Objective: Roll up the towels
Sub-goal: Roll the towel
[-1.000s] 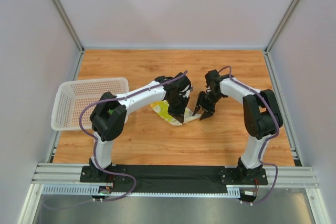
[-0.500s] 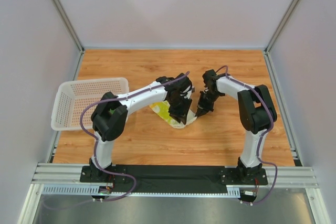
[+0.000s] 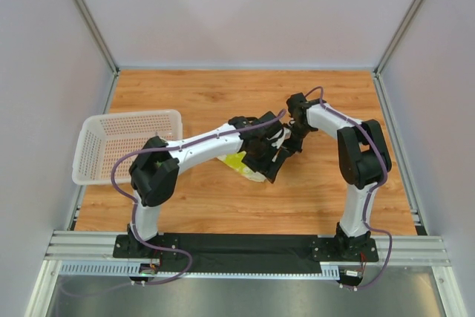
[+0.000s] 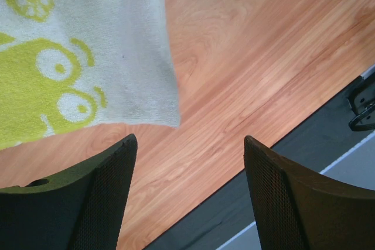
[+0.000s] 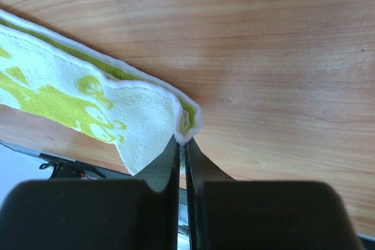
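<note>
White towel [image 3: 239, 162] with lime-yellow prints lying near desk centre, largely hidden under both arms in top view. Right gripper [image 5: 182, 143] clenching doubled-over towel edge, cloth pinched between fingertips, rest of towel trailing away over wood. Left gripper [image 4: 189, 139] hovering spread wide, grasping nothing, over bare wood just beside towel's white corner, toward near edge. White mesh basket [image 3: 133, 114] sitting at left edge, well apart from towel
</note>
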